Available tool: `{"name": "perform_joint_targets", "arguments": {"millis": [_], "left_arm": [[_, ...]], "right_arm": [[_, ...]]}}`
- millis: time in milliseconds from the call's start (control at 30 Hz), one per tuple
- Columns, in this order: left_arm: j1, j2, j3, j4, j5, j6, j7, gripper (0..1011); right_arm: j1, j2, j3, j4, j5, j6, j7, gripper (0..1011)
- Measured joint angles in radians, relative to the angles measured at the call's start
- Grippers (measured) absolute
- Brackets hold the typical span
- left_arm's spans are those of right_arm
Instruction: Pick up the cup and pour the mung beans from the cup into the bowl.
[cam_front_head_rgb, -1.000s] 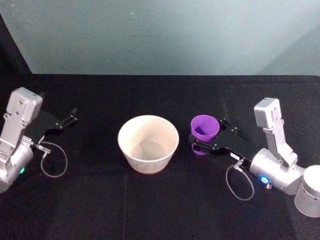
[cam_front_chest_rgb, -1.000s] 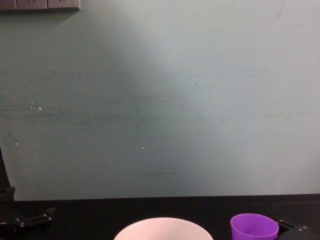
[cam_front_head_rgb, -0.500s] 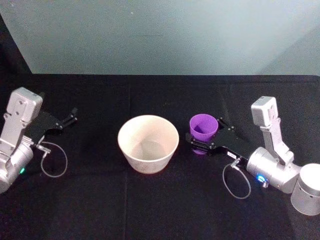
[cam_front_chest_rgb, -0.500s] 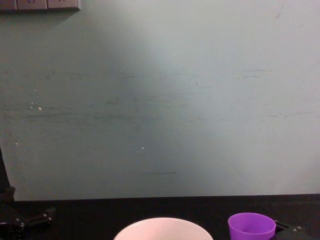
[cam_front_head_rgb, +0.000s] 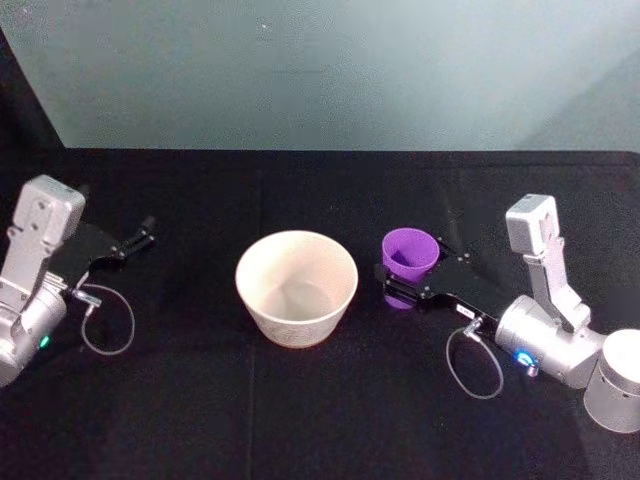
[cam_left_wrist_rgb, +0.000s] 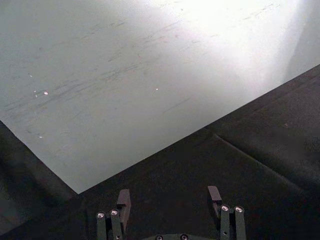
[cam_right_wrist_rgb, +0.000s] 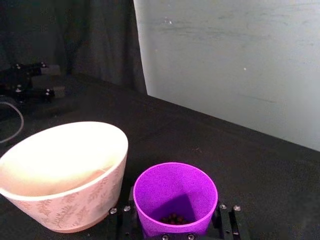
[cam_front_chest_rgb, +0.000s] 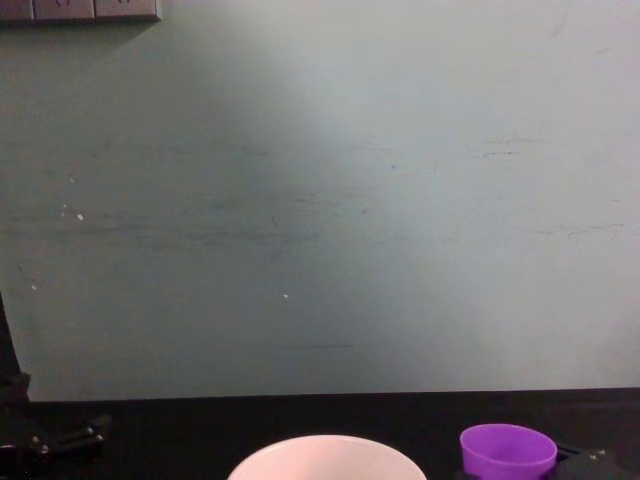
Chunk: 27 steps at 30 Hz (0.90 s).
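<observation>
Right pincer (cam_front_head_rgb: 403, 287) was closing on the upright cup (cam_front_head_rgb: 409, 255) just right of the bowl (cam_front_head_rgb: 296, 300) mid worktop (cam_front_head_rgb: 330, 400), mung beans (cam_right_wrist_rgb: 173, 218) inside, bowl empty, so grasp looked nearly done, pour not yet; left pincer (cam_front_head_rgb: 140, 238) sat released by the left edge.

Ahead of you stands a pale grey-green wall (cam_front_chest_rgb: 320, 200), faintly scuffed, with a grey panel (cam_front_chest_rgb: 80, 9) at its top left. Your table (cam_front_head_rgb: 300, 420) is covered in black, and a dark curtain (cam_right_wrist_rgb: 75, 40) hangs beside the wall's left edge.

Narrow gap between bowl (cam_front_head_rgb: 296, 318) and cup (cam_front_head_rgb: 410, 250) — a right pincer finger in it.
</observation>
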Motion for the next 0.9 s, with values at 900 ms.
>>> {"name": "perform_joint_targets", "arguments": {"millis": [900], "left_arm": [[0.0, 0.0, 0.0, 0.0, 0.0, 0.0, 0.0, 1000]], "right_arm": [[-0.097, 0.072, 0.072, -0.336, 0.012, 0.06, -0.077, 731]]}}
